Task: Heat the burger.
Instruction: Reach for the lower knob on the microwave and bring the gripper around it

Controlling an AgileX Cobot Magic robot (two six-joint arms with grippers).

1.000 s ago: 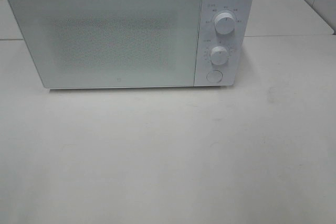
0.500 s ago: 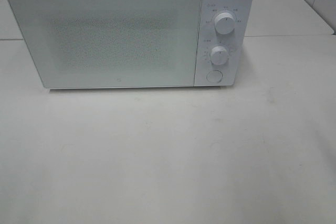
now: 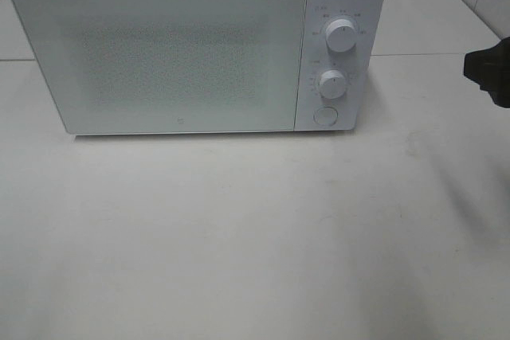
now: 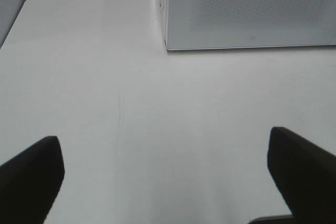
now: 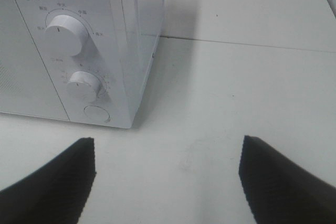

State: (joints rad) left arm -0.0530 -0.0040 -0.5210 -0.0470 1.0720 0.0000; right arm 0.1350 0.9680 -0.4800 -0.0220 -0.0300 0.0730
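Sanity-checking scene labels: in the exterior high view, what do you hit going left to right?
microwave door → control panel → right arm, only a dark part showing at the picture's right edge

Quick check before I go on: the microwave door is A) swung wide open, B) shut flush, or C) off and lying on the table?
B: the door sits flush beside the knob panel, with no gap showing along its edge.
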